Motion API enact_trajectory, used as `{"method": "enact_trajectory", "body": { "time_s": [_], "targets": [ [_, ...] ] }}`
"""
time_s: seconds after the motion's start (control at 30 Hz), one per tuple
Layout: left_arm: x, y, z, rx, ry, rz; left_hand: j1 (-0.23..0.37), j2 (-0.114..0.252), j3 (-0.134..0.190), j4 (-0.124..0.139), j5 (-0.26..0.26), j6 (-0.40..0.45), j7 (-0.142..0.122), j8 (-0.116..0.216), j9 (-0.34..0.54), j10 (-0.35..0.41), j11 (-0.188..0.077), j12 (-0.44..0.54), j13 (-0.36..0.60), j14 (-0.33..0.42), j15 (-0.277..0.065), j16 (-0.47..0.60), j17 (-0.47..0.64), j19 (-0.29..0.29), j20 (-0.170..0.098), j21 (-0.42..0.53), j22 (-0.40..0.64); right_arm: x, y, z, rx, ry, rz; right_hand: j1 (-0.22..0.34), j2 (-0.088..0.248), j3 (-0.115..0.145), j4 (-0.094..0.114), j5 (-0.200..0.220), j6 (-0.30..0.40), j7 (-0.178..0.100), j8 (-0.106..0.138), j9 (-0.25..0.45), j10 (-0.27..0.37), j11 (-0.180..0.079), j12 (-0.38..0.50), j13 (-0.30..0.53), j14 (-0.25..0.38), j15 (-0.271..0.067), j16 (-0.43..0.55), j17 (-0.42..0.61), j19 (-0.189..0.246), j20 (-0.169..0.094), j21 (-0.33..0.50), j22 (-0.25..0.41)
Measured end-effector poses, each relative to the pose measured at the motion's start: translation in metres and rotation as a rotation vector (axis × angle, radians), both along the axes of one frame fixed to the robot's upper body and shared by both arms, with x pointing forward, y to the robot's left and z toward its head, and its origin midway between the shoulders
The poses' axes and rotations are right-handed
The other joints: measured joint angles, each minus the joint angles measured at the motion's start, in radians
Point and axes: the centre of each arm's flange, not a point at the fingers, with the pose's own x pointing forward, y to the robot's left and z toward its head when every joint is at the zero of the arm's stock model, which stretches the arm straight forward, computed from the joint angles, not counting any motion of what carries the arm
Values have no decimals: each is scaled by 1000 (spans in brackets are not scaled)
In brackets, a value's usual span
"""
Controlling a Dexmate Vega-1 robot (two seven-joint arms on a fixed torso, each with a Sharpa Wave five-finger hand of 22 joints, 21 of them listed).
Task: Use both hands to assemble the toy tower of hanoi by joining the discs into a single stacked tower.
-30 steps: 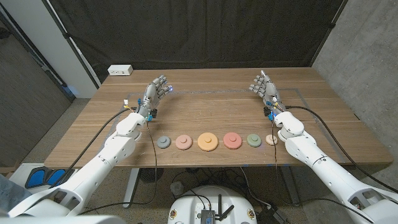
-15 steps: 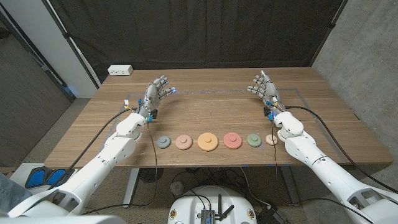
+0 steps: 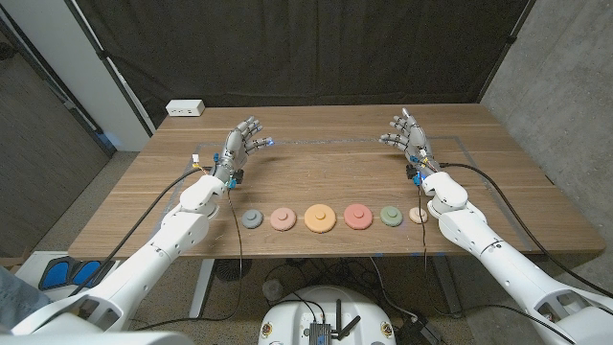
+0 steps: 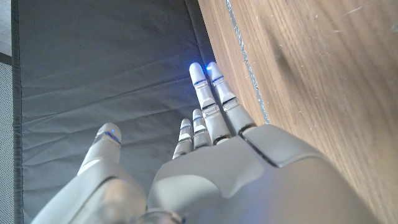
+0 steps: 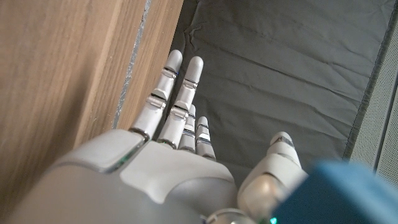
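Six discs (image 3: 334,218) in row, lower middle of table (image 3: 316,172), unstacked. Left hand (image 3: 240,144) upper left, right hand (image 3: 406,134) upper right, both spread, holding nothing.

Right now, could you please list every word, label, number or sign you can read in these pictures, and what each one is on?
None can be read.
White box at the table's far left edge: dark marks, too small to tell.
Discs: plain, no print.
Left hand and right hand: no legible marking.
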Motion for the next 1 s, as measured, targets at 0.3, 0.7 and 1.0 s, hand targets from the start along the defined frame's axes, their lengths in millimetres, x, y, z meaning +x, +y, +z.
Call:
{"method": "enact_trajectory", "body": {
  "time_s": [0.3,0.7,1.0],
  "targets": [
    [-2,0,-2,-6,0,6,16,8,-4,-4,0,21,3,0,0,23,2,0,5,54,-18,51,30,62,-22,48,27,-1,0,-1,-2,-2,-11,18,-2,-4,-5,0,10,0,0,5,5,-6,0,10,29,-18,69,73,55,-27,54,40],
    [-4,-1,-3,-21,-1,19,56,13,-8,-8,0,43,7,0,0,55,0,0,13,127,-56,142,88,141,-49,116,75,-3,3,0,-8,-11,-19,57,-14,-2,-16,0,55,-8,5,9,50,-11,0,42,72,-25,305,318,135,-92,193,177],
    [-4,-2,-3,-24,0,21,107,1,-20,-19,0,87,23,0,5,93,3,7,33,195,-75,273,190,246,-100,217,153,-4,3,1,-13,-14,-50,113,10,7,-23,0,152,-45,27,14,126,-25,0,62,186,-58,463,439,263,-199,338,290]
  ]
}}
